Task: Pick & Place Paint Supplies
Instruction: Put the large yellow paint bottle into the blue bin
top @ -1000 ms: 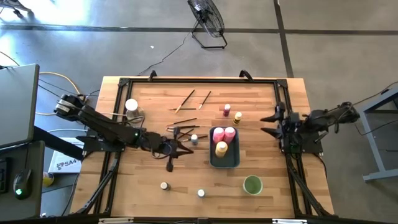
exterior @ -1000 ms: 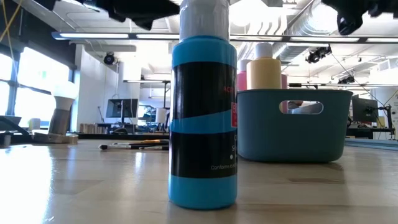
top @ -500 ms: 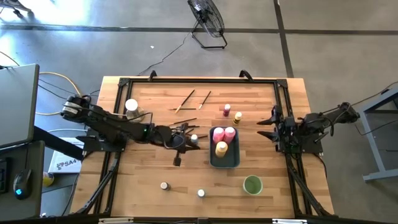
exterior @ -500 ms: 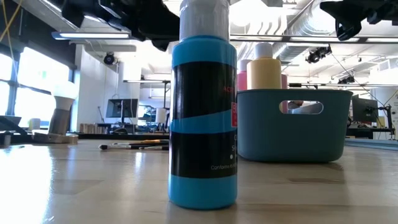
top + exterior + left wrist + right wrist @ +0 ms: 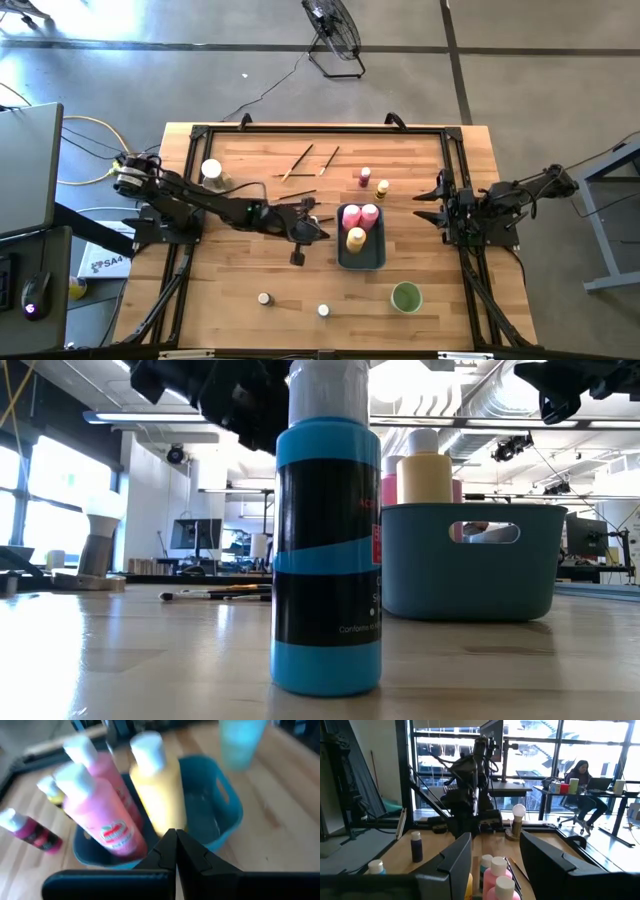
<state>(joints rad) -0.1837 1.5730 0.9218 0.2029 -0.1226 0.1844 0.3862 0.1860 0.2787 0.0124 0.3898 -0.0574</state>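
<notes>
High view, table: slatted wooden top [image 5: 250,280] in a dark metal frame.
High view, left gripper [image 5: 322,232]: reaches across to just beside the blue-grey tray [image 5: 376,258]; fingers pressed together, nothing visibly held.
High view, right gripper [image 5: 428,203]: at the table's right edge, fingers spread, empty.
High view, supplies: two pink bottles [image 5: 360,214] and a yellow bottle [image 5: 355,239] stand upright in the tray; thin brushes [image 5: 297,161] lie near the far edge; small capped jars [image 5: 264,298] sit near the front, beside a round green cup [image 5: 406,296].
Low view: glossy blue bottle [image 5: 326,550] with a dark label close up; the tray's smooth plastic wall has a handle slot.
Left wrist view: closed dark fingers [image 5: 192,857] above the tray's rim; white-capped cylindrical bottles inside.
Right wrist view: parted fingers [image 5: 452,865]; seated person [image 5: 582,785] in the room beyond.
</notes>
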